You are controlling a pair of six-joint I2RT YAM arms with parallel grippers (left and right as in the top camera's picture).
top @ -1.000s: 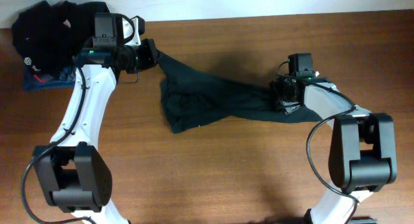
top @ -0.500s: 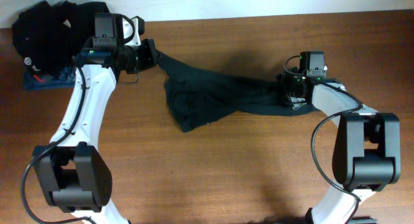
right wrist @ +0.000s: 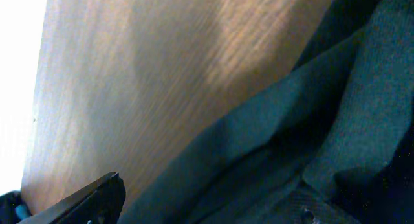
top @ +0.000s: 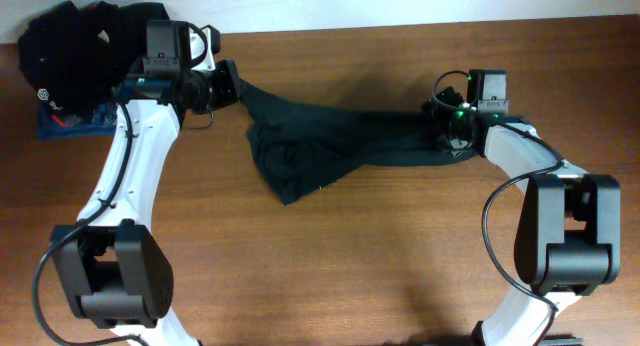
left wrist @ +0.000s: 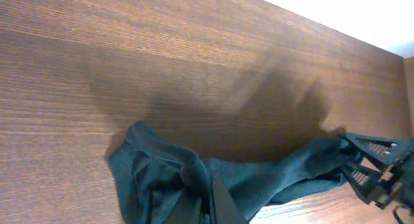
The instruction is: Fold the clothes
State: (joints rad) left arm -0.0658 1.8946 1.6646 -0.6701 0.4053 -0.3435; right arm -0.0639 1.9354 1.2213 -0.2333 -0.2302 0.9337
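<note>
Brown wood grain runs across the table (top: 400, 266), which fills the overhead view and carries both arms.

A dark green garment (top: 320, 146) is strung out across the far half of the table between the two grippers. Its upper edge is pulled into a long band from left to right. A bunched, wrinkled lobe hangs down from the left part and lies on the wood near the middle. In the left wrist view, the garment (left wrist: 194, 179) casts a broad shadow on the table behind it.

A heap of black clothes (top: 70, 51) sits in the far left corner, well apart from the green piece. A blue item (top: 60, 126) shows just beneath the heap's near edge.

The left gripper (top: 232, 83) is clamped on the garment's upper left corner, and the cloth fans out straight from its fingertips. The right gripper (top: 447, 136) is open at the opposite end, where the band narrows and stops. From the right wrist, the cloth (right wrist: 310, 140) fills the lower right of the view, close and blurred.
</note>
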